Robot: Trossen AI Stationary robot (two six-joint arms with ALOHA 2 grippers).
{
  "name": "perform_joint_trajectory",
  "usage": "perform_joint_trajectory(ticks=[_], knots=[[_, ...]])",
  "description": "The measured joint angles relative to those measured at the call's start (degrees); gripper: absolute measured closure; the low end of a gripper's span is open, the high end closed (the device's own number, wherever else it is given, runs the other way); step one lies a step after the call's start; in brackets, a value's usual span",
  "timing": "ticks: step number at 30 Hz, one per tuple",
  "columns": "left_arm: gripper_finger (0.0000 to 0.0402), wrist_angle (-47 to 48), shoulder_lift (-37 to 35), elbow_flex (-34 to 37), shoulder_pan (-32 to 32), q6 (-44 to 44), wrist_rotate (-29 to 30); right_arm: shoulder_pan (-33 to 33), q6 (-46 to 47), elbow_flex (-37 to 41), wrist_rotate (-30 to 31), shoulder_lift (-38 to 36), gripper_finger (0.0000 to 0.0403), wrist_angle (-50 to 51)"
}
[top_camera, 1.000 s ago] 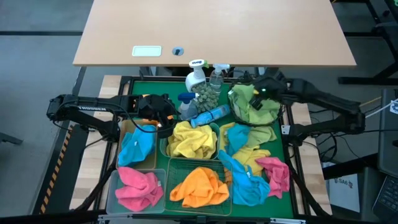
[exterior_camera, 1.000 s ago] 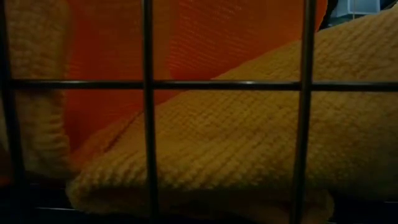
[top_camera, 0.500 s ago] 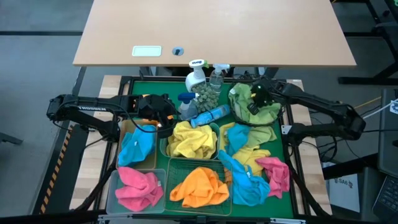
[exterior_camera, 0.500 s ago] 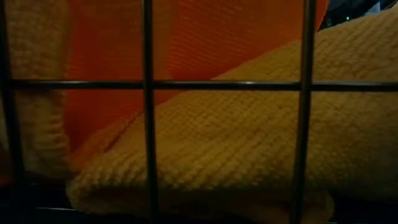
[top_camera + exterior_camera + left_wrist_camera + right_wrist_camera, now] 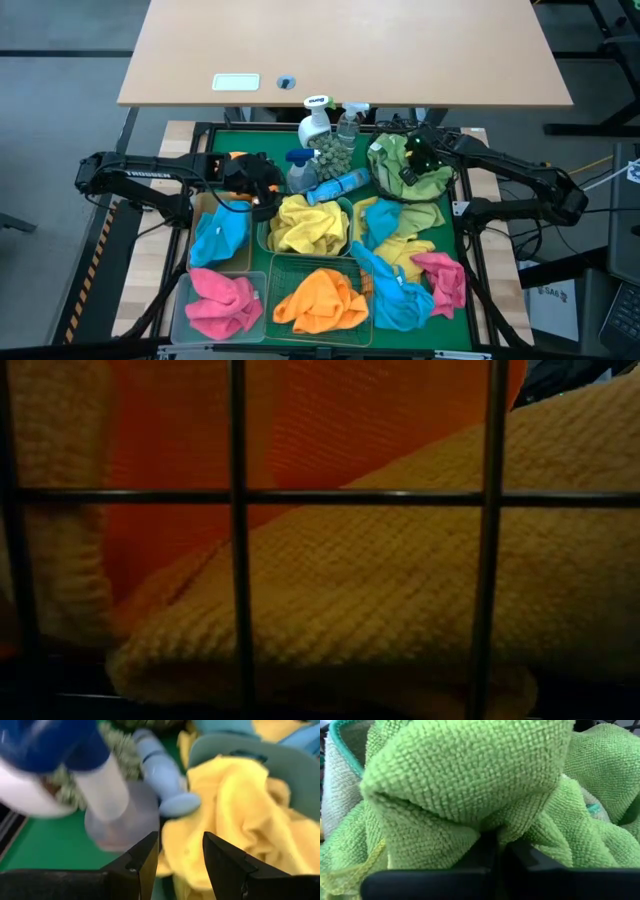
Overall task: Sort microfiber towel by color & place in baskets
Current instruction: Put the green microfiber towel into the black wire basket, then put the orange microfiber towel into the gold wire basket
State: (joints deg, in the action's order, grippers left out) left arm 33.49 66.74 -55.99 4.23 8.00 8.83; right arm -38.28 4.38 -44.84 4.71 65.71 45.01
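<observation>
My right gripper [image 5: 408,165] is over the round black wire-mesh basket [image 5: 440,190] at the far right of the mat, shut on a green towel [image 5: 470,775]. My left gripper [image 5: 258,190] waits open near the spray bottles, and its wrist view [image 5: 180,839] looks onto yellow towels [image 5: 235,805] in the teal tub [image 5: 348,208]. A blue towel [image 5: 218,235] fills the tan tray, pink towels [image 5: 220,305] the clear bin, and an orange towel [image 5: 320,300] the green wire basket [image 5: 236,540]. Loose blue, yellow and pink towels [image 5: 405,265] lie on the green mat. My right gripper pinches a bunched fold of the green towel [image 5: 495,822] between its two fingers, coming from above over the basket. The cloth bulges up ahead of the fingertips in several layers. The rest of it lies on the other green cloth in the mesh basket.
Spray bottles [image 5: 318,125] and a blue bottle lying flat [image 5: 338,185] stand at the mat's far middle, beside a bushy green plant [image 5: 332,155]. The blue bottle's end [image 5: 165,785] is just ahead of my left fingers. A tan table top [image 5: 340,50] lies beyond the mat.
My right gripper has come down, settling over the middle of the mesh basket with the green towel still in its fingers. The left arm has kept still.
</observation>
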Motion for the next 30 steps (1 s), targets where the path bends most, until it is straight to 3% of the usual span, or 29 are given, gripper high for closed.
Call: perform_joint_trajectory(ticks=[6, 14, 24, 30], knots=[[0.0254, 5.7, 0.0, 0.0, 1.4, 4.9, 0.1, 0.0, 0.0, -0.1, -1.2, 0.0, 0.0292, 0.4], [0.0254, 16.6, 0.0, 0.0, 4.8, 11.7, 3.8, 0.0, 0.9, -9.3, -1.5, 0.0, 0.0194, 14.5], [0.0254, 17.0, 0.0, 4.3, 10.8, 14.2, 4.3, 0.0, 2.8, -20.5, -1.9, 0.0, 0.0175, 20.4], [0.0254, 14.6, 0.0, 9.9, 12.7, 14.5, 4.2, 0.0, 2.9, -25.4, -7.3, 0.0, 0.0175, 20.4]])
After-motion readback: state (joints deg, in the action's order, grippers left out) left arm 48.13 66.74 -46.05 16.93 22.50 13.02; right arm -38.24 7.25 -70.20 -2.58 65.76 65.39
